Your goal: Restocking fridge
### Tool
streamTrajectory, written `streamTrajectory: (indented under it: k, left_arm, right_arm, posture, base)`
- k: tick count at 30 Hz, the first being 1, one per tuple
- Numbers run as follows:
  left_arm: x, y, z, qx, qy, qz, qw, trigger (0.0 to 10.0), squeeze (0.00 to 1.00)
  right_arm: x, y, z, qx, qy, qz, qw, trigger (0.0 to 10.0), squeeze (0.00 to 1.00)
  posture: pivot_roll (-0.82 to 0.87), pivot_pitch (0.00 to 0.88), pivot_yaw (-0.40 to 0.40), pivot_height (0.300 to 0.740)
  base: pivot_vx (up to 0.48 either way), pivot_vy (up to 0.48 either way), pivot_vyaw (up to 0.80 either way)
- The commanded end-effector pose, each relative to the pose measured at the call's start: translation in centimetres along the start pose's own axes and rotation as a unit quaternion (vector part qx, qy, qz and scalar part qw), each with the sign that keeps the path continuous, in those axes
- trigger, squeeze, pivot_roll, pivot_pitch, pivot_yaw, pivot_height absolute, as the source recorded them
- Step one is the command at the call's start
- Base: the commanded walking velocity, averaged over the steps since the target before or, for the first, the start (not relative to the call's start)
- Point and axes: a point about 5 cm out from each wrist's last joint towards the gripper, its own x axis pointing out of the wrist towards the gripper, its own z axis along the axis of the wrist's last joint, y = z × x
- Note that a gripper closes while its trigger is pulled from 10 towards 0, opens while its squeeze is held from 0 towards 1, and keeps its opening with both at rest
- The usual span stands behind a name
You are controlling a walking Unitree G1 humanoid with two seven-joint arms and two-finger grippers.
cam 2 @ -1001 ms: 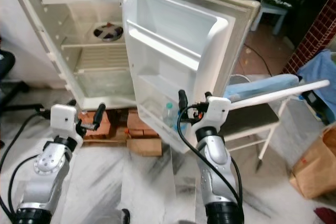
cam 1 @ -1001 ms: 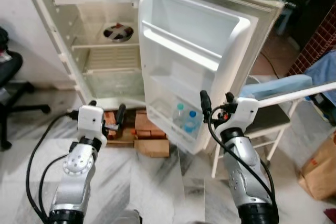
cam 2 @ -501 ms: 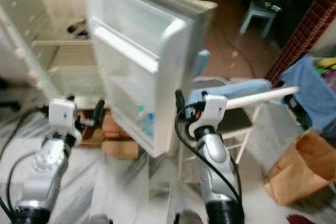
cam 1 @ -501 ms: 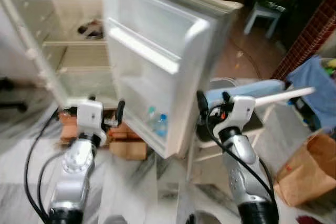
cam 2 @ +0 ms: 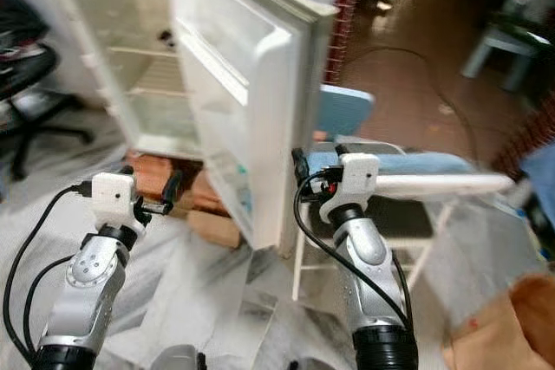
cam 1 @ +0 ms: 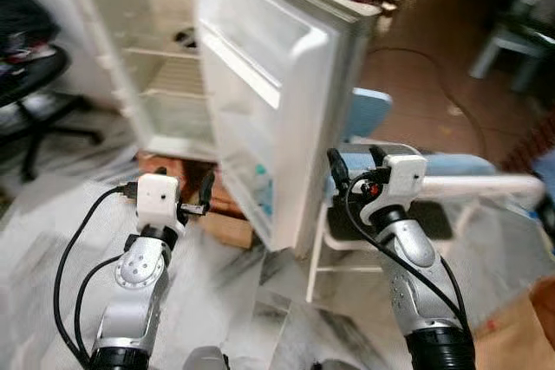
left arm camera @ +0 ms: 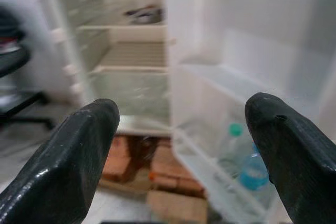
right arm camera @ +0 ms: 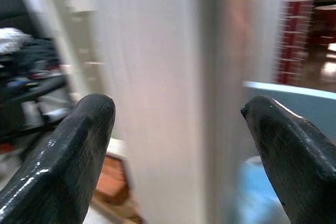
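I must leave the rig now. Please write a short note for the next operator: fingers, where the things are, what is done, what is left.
Left gripper: fingers open, empty, pointing towards the fridge door.
Right gripper: fingers open, empty, level with the door's outer edge.
The door stands open; two bottles are in its lowest shelf. A dish lies on an upper shelf inside.
Neither gripper holds anything to stock; the view is blurred.

Whole scene motion-blurred — bottles in door shelf smeared, labels unreadable; fridge top cropped.
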Motion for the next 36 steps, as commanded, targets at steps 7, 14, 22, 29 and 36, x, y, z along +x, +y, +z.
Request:
streamTrajectory:
  k: [7, 14, 22, 29, 36]
  left_arm:
    - [0.2, 0.3, 0.1, 0.000, 0.003, 0.009, 1.000, 10.0, 0.00]
    - [0.1, 0.2, 0.1, -0.001, 0.006, 0.006, 1.000, 10.0, 0.00]
    - [0.0, 0.2, 0.0, -0.004, 0.013, 0.003, 1.000, 10.0, 0.00]
    - [-0.1, 0.3, 0.0, -0.002, 0.014, 0.005, 1.000, 10.0, 0.00]
    - [-0.2, 0.4, 0.1, 0.003, 0.016, 0.007, 1.000, 10.0, 0.00]
  right_arm:
    - [0.7, 0.0, 0.4, -0.001, -0.010, 0.000, 1.000, 10.0, 0.00]
    - [0.5, -0.6, 0.3, -0.002, -0.010, -0.021, 1.000, 10.0, 0.00]
    - [0.6, -2.2, 0.4, -0.023, 0.000, -0.046, 0.999, 10.0, 0.00]
    - [2.1, -3.1, 1.3, -0.057, -0.012, -0.048, 0.997, 10.0, 0.00]
    - [4.0, -3.6, 2.5, -0.085, -0.025, -0.049, 0.995, 10.0, 0.00]
  posture:
    - [0.00, 0.000, -0.041, 0.740]
    - [0.00, 0.000, -0.041, 0.740]
    - [0.01, 0.000, -0.039, 0.740]
    - [0.02, 0.006, -0.037, 0.740]
    - [0.03, 0.017, -0.036, 0.740]
  base:
    - [0.000, 0.000, 0.79]
    - [0.000, 0.000, 0.23]
    - [0.000, 0.000, 0.00]
    - [0.000, 0.000, 0.00]
    - [0.000, 0.000, 0.00]
